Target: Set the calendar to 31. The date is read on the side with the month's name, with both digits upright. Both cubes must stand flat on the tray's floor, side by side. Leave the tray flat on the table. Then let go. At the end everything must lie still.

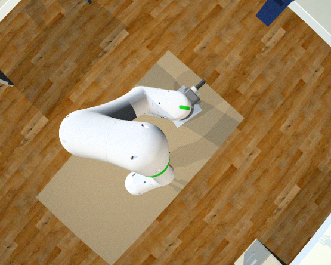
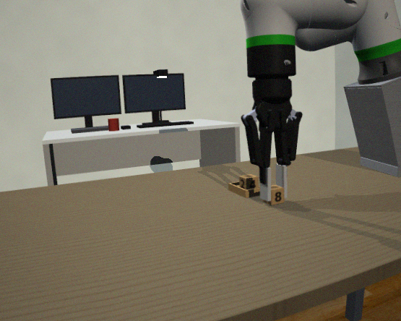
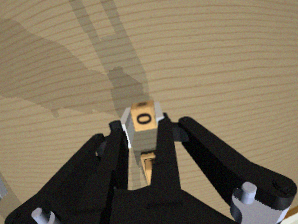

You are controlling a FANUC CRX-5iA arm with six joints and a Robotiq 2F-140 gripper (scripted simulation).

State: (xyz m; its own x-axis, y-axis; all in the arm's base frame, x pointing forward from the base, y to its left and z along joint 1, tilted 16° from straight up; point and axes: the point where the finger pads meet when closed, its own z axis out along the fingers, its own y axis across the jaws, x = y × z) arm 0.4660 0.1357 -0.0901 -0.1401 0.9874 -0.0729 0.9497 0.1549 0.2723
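The end effector (image 2: pixel 274 184) (image 3: pixel 144 113), its pads a cube's width apart, was clamped on a wooden cube (image 2: pixel 277 195) (image 3: pixel 144 118) low over the counter (image 2: pixel 160 246) (image 3: pixel 225 65); contact with the counter could not be told. An 8 faced the exterior view, a 0 the wrist view. Just beside the end effector lay the tray (image 2: pixel 238 190), bearing the second cube (image 2: pixel 248 181). The counter's front edge lay well apart from the end effector, with open surface between.

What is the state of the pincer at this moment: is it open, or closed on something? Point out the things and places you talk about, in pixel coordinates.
Pincer (image 2: pixel 274 193) (image 3: pixel 144 113): closed on the cube (image 2: pixel 277 196) (image 3: pixel 144 119) that shows an 8 in the exterior view.
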